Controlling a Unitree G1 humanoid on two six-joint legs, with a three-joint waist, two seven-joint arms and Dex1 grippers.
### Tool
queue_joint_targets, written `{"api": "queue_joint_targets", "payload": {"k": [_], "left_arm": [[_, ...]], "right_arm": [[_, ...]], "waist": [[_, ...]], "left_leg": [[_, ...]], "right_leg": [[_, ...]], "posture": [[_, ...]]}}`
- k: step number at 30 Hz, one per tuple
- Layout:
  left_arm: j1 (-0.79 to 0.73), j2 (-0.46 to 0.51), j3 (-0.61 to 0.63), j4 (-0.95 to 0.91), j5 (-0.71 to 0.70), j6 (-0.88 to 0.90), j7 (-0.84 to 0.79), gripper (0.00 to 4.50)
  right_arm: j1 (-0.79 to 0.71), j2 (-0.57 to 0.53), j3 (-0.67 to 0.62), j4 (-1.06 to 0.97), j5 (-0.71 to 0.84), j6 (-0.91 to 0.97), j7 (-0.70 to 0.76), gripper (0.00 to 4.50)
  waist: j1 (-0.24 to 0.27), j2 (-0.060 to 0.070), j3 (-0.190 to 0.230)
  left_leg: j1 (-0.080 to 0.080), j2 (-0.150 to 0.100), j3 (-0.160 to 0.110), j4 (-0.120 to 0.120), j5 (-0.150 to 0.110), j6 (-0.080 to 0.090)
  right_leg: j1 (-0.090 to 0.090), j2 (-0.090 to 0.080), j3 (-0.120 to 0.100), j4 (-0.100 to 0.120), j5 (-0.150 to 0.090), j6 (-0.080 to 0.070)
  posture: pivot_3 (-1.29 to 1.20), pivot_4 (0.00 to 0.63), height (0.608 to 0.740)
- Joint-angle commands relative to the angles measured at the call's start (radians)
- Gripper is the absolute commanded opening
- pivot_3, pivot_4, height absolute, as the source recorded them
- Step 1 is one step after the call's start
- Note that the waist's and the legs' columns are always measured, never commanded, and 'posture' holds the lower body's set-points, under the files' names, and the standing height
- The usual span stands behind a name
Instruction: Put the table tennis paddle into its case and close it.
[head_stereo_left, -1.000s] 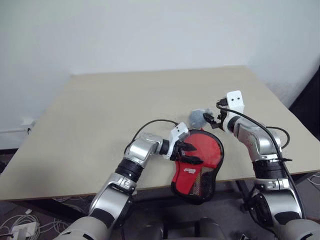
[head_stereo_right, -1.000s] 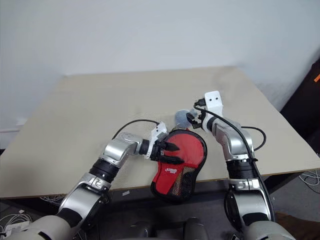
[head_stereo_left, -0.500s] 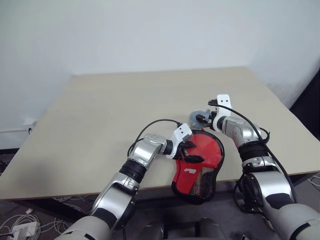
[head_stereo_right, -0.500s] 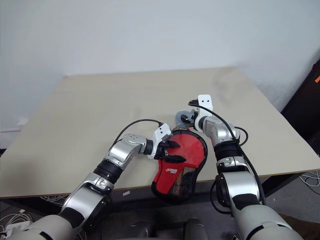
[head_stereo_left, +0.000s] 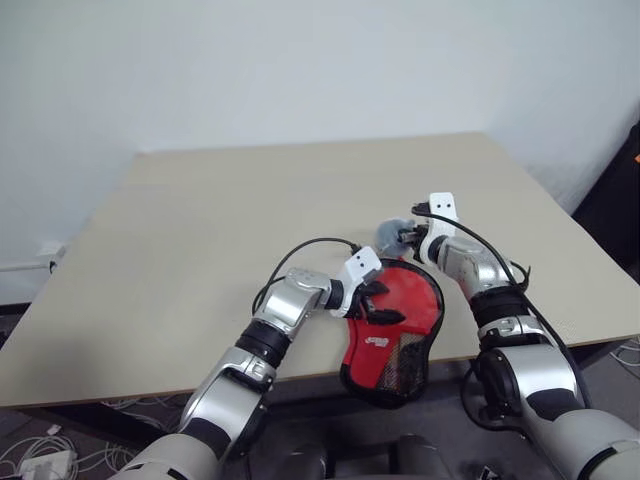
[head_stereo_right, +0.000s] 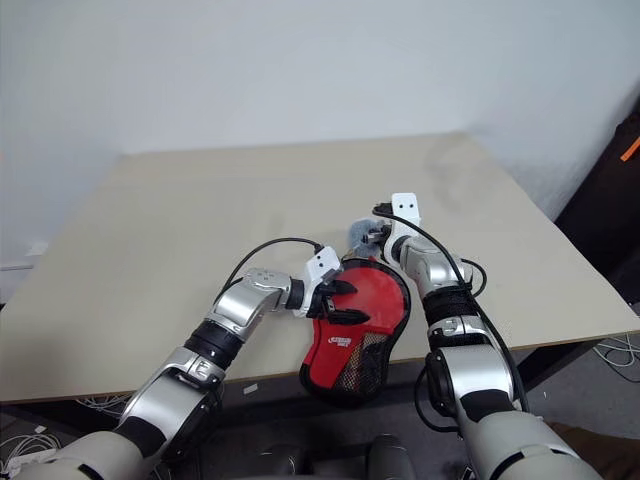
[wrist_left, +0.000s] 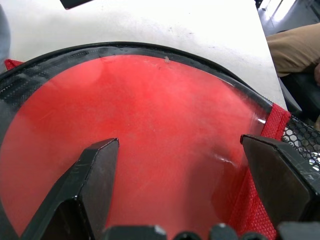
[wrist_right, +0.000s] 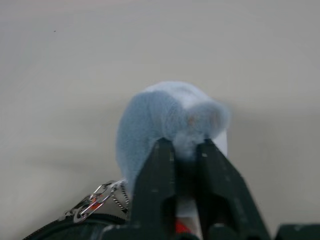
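Beige tabletop fills the left eye view. Near the table's front edge, towards its right corner, lies the case, red side up with a white logo, black edging and a mesh pocket; its narrow end hangs past the front edge. The left gripper rests over the case's round part with its two black fingers spread apart. At the far rim of the case sits a grey-blue plush charm, and the right gripper meets it there.

From the right eye, the scene is the same: the case overhangs the front edge, the charm lies on the table just beyond it, and the right gripper's tips are at the charm.

Looking along the left gripper, its fingers stand wide apart above the smooth red surface, one on each side, not pinching anything. Whether that red face is the table tennis paddle or the case itself cannot be told. Black edging curves around it, with bare table beyond.

Looking along the right gripper, its fingers are drawn together, pinching the fluffy charm. A small metal chain links the charm to the case's black edge.
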Motion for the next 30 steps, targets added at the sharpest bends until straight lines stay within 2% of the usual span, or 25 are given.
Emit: {"api": "queue_joint_targets", "payload": {"k": [1, 10, 17, 25, 30], "left_arm": [[0.008, -0.003, -0.030, 0.019, 0.028, 0.028, 0.016, 4.16], [0.000, -0.016, -0.037, 0.044, 0.031, 0.042, 0.033, 4.16], [0.015, -0.023, -0.058, 0.030, 0.029, 0.059, 0.029, 4.16], [0.003, -0.032, -0.060, 0.053, 0.024, 0.063, 0.023, 4.16], [-0.011, -0.055, -0.059, 0.069, 0.019, 0.051, 0.026, 4.16]], "right_arm": [[0.012, -0.026, -0.031, -0.138, 0.028, 0.041, 0.003, 0.03], [0.148, -0.106, -0.034, -0.465, 0.035, 0.247, -0.026, 0.03], [0.253, -0.165, -0.062, -0.672, -0.027, 0.244, -0.137, 0.03], [0.357, -0.208, -0.124, -0.751, -0.028, 0.301, -0.208, 0.03], [0.380, -0.194, -0.144, -0.754, -0.014, 0.311, -0.242, 0.03]], "waist": [[0.000, 0.000, 0.000], [0.010, 0.001, 0.000], [0.036, 0.001, 0.000], [0.054, 0.001, 0.000], [0.057, 0.001, 0.000]], "left_leg": [[0.000, 0.000, 0.000, 0.000, 0.000, 0.000], [0.000, 0.000, 0.000, 0.001, 0.000, 0.000], [0.000, -0.001, 0.001, 0.001, 0.000, 0.000], [0.000, -0.001, 0.003, 0.002, 0.000, 0.001], [0.000, -0.001, 0.003, 0.003, 0.000, 0.001]], "right_leg": [[0.000, 0.000, 0.000, 0.000, 0.000, 0.000], [0.001, 0.000, 0.000, 0.000, -0.001, 0.002], [0.001, -0.001, -0.001, 0.000, -0.003, 0.005], [0.002, -0.001, -0.002, -0.001, -0.003, 0.006], [0.004, -0.001, -0.002, -0.001, -0.003, 0.006]], "posture": [[0.00, 0.000, 0.740], [0.00, 0.000, 0.740], [0.00, 0.000, 0.740], [0.00, 0.000, 0.740], [0.00, 0.000, 0.740]]}}
